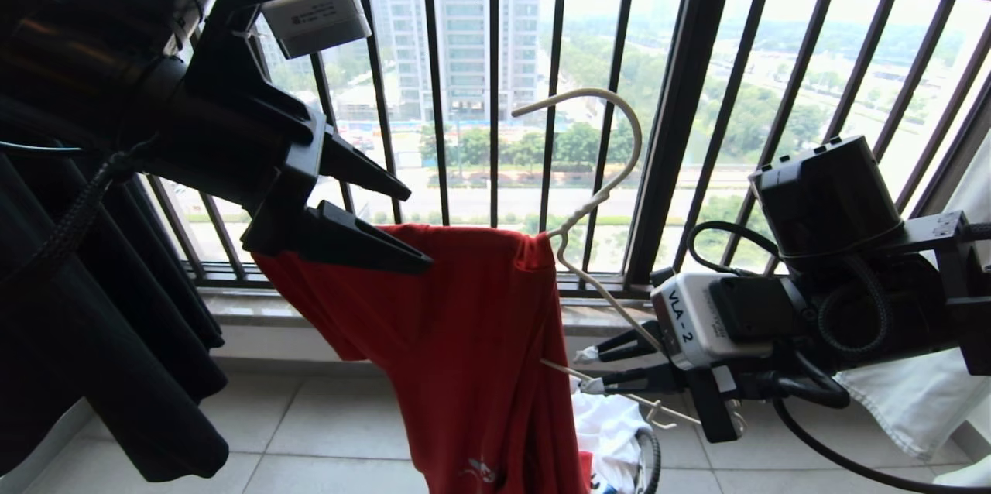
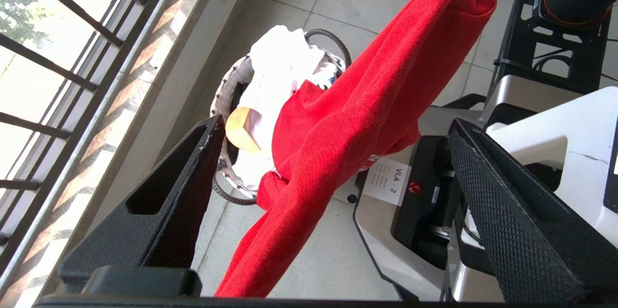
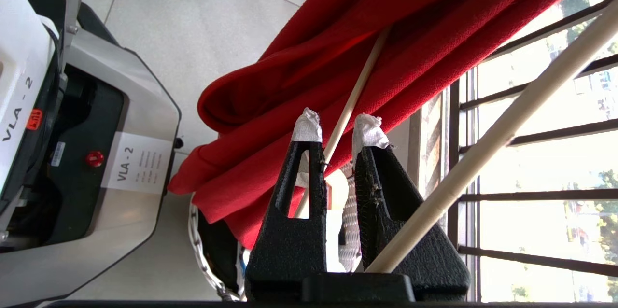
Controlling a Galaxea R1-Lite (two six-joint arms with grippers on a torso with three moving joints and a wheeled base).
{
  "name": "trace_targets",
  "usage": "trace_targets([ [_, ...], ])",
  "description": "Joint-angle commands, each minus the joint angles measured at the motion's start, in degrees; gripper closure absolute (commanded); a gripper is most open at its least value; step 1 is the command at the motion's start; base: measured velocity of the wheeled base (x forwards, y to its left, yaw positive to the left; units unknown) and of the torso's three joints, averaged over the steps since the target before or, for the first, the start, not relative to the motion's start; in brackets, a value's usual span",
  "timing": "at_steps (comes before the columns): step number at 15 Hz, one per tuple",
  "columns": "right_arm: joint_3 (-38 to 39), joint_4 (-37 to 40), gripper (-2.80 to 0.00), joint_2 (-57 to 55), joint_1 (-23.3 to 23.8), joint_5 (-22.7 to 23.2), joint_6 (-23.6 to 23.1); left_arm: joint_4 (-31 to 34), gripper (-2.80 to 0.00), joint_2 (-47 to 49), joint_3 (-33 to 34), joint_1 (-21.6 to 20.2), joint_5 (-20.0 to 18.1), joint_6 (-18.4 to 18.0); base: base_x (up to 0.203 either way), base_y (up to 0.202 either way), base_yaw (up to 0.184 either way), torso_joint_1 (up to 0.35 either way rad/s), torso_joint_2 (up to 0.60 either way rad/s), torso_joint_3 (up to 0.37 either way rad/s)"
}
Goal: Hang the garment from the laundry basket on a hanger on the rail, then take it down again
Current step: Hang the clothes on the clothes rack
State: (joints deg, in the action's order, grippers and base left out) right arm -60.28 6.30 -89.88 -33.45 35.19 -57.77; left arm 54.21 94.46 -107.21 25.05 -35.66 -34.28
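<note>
The red garment (image 1: 464, 324) hangs over the thin white wire hanger (image 1: 619, 103), which is held up in front of the window bars. My left gripper (image 1: 418, 229) is open at the garment's upper left shoulder. In the left wrist view the cloth (image 2: 367, 91) runs between the wide-apart fingers of that gripper (image 2: 338, 124) and they do not pinch it. My right gripper (image 1: 588, 370) is shut on the hanger's right end. Its taped fingertips (image 3: 306, 127) stand close on either side of the wire (image 3: 358, 81). The laundry basket (image 2: 222, 105) stands on the floor below. The rail is out of view.
A white garment (image 2: 275, 66) fills the basket, with a yellow-orange patch of cloth on it. A black garment (image 1: 116, 362) hangs at the left, white cloth (image 1: 913, 401) at the right. The dark window railing (image 1: 673, 130) is close behind. My own base (image 2: 434, 202) sits below.
</note>
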Motion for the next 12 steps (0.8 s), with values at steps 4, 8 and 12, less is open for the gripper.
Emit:
trace_targets([
  [4,0.1,0.0,0.00,1.1,0.0,0.4,-0.3,0.3,-2.80,2.9,-0.4,1.5,-0.3,0.2,0.000,0.000,0.000,0.000,0.00,0.000],
  [8,-0.1,-0.1,0.00,1.1,-0.1,0.6,-0.3,0.1,-2.80,4.4,-0.7,1.7,-0.3,0.1,0.000,0.000,0.000,0.000,0.00,0.000],
  [12,-0.1,-0.2,0.00,1.5,-0.1,0.8,-0.2,-0.4,-2.80,4.9,-1.3,2.5,-0.3,0.2,0.000,0.000,0.000,0.000,0.00,0.000],
])
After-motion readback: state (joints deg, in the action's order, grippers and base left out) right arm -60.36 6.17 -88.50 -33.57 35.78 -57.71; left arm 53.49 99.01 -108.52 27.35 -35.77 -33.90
